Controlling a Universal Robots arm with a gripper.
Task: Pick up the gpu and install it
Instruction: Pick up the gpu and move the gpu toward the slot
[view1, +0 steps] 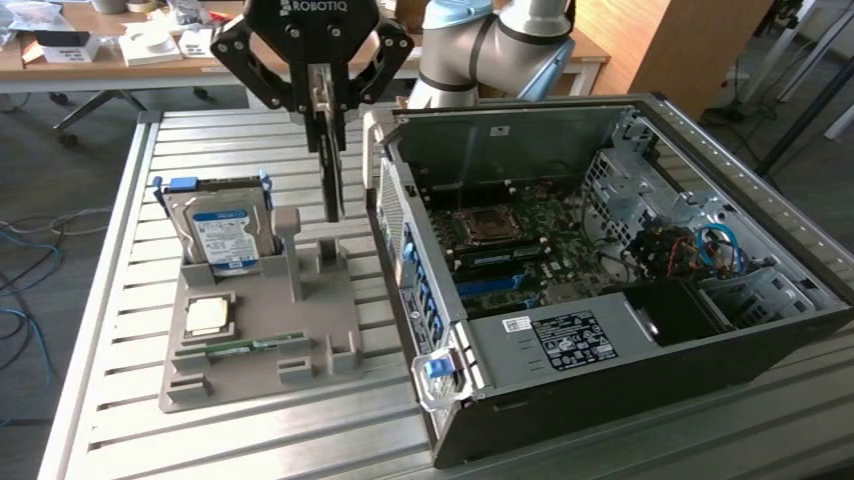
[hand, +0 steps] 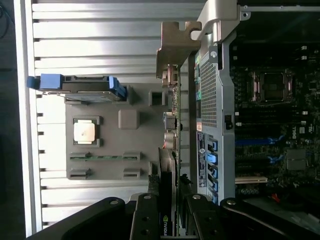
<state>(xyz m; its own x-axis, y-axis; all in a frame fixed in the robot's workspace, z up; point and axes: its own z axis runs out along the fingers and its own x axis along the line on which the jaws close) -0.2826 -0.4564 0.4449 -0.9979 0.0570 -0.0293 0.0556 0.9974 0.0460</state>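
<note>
The gpu is a thin dark card hanging edge-on and upright from my gripper, which is shut on its upper part. The card's lower end hovers just above the grey holder, between the hard drive and the open computer case. In the wrist view the gpu runs out from between my fingers, with its silvery bracket at the far end, close beside the case's rear wall. The motherboard lies exposed inside the case.
The grey holder carries a blue-labelled hard drive standing upright, a square processor chip and a narrow green memory stick. All of this rests on a slatted metal table. Desks with clutter stand behind.
</note>
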